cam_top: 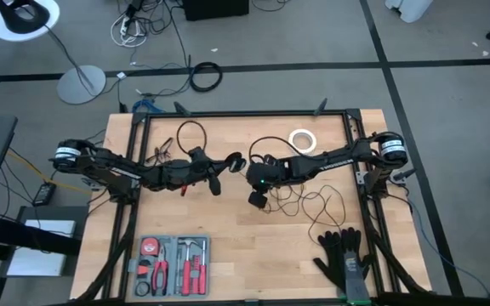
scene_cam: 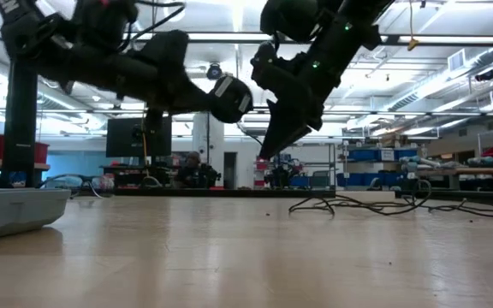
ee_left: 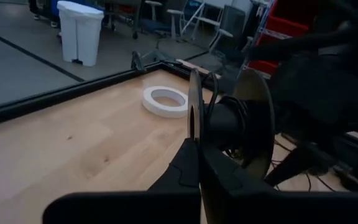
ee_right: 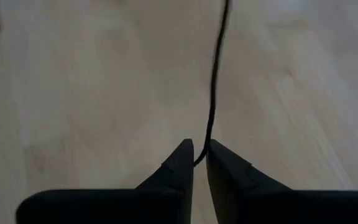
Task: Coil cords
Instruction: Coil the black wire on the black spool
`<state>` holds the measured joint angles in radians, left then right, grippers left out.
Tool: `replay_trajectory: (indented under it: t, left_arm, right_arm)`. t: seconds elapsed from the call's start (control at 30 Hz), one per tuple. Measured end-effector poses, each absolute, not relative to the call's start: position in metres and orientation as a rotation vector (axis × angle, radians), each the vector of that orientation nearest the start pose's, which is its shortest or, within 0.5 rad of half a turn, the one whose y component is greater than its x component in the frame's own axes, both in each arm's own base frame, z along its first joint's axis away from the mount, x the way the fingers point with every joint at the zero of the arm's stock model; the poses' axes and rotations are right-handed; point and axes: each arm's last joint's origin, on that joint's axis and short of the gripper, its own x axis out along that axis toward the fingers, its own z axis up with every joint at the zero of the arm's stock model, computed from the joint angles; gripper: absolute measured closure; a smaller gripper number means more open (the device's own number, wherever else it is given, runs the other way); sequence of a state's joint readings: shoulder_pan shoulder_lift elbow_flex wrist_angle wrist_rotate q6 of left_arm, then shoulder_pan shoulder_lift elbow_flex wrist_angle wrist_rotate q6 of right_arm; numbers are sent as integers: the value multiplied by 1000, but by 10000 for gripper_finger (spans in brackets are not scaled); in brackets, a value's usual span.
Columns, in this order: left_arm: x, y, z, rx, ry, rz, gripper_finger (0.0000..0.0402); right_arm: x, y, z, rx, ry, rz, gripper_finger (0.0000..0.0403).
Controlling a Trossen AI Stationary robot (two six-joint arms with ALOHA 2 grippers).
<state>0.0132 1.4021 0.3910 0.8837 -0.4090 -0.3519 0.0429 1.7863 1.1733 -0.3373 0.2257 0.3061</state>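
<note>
Cord (ee_right: 214,81) runs between the right tool's (ee_right: 199,163) narrowly parted fingers — seemingly touching them.

Right wrist view: thin cord between the fingertips, above bare wood.
You see the right gripper (ee_right: 199,155) pointing down at the light wooden tabletop (ee_right: 73,81), its two dark fingers (ee_right: 176,171) standing slightly apart. The thin black cord (ee_right: 215,81) runs in one line across the wood and passes into the narrow gap between the tips.
</note>
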Motion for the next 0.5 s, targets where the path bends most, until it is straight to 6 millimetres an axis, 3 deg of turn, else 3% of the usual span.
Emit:
replay_trajectory:
  t: [0.3,0.5]
  left_arm:
    - [222,14,149,-378,62,448,401]
    - [210,15,138,-379,83,471,401]
  right_arm:
    - [339,28,161,143,937,-383,361]
    - [312,32,150,243,673,-346,361]
